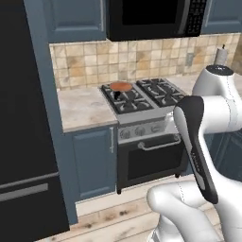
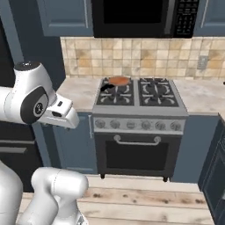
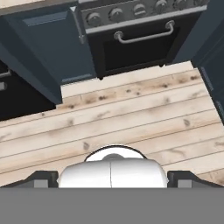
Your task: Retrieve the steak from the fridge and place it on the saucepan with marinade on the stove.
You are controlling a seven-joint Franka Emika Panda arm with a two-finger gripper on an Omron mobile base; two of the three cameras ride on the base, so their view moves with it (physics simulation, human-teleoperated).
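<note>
The wooden floor (image 3: 131,109) in front of the stove (image 2: 138,127) lies bare, giving open room low down between the fridge (image 1: 23,118) on the left and the dark cabinets (image 2: 215,171) on the right. The fridge doors stand shut, a flat black wall on the far left. Between fridge and stove, the stone counter (image 1: 82,108) is bare on top. Over the burners, the black microwave (image 2: 140,17) hangs low, leaving only a band of free air above the grates. In that band the saucepan (image 2: 117,81) sits on the far left burner, its handle pointing near.
</note>
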